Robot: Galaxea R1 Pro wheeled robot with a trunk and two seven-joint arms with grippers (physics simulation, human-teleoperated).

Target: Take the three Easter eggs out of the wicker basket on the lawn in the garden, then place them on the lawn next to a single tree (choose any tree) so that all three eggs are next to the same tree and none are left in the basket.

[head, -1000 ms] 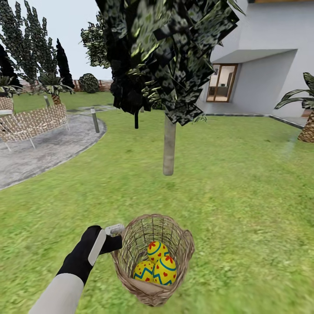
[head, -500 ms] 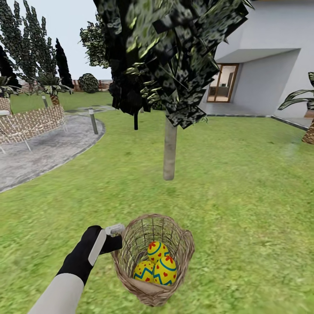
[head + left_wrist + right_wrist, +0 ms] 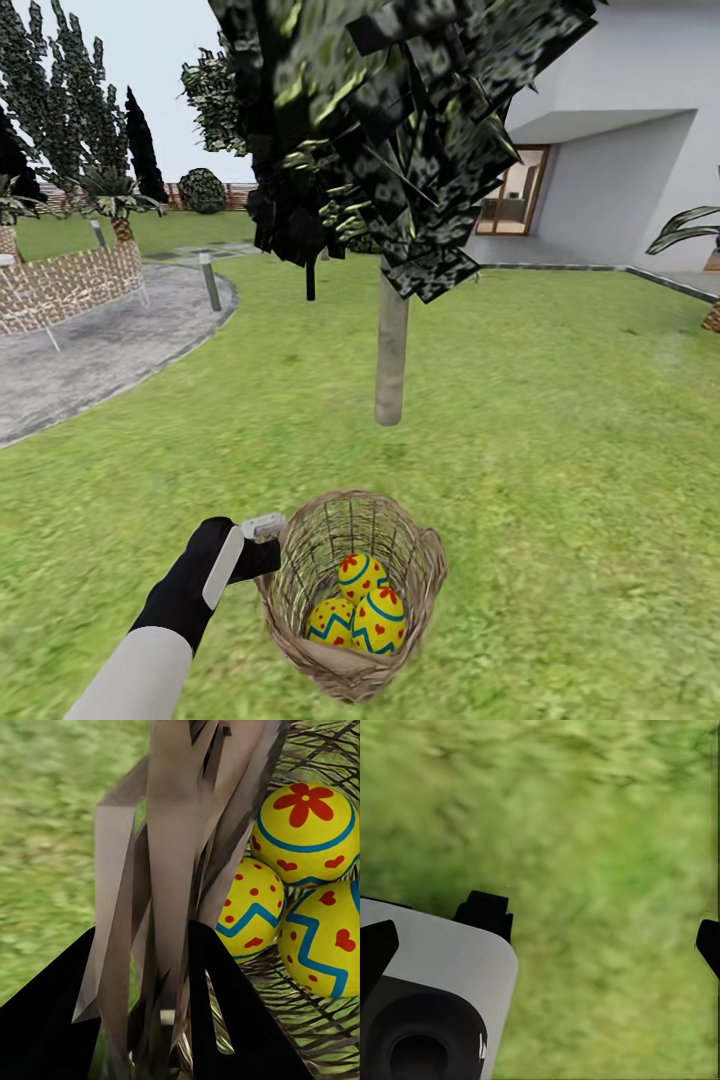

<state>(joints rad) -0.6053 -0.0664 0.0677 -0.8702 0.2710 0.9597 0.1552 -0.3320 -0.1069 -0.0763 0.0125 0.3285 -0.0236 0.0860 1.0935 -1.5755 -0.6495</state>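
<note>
The brown wicker basket (image 3: 428, 562) hangs low in the head view, just above the lawn (image 3: 560, 430). Three yellow Easter eggs with blue zigzags and red marks lie in it (image 3: 362, 575) (image 3: 379, 620) (image 3: 329, 621). My left gripper (image 3: 262, 527) is shut on the basket's rim at its left side. In the left wrist view the rim's weave (image 3: 172, 855) sits between the black fingers (image 3: 225, 1012), with the eggs (image 3: 304, 821) (image 3: 251, 907) (image 3: 324, 937) just beyond. The tree (image 3: 390, 350) stands straight ahead, a short way beyond the basket. My right gripper (image 3: 596, 930) is open over bare grass.
A grey paved patio (image 3: 90, 350) with pale lattice chairs (image 3: 60, 285) and a short post (image 3: 208, 280) lies to the left. The white house (image 3: 620, 150) stands at the back right, with a palm (image 3: 700, 230) at the right edge. Open grass surrounds the trunk.
The whole view has crept forward: the tree looks slightly closer and the patio has slid left. The basket and my left gripper keep the same place in the picture.
</note>
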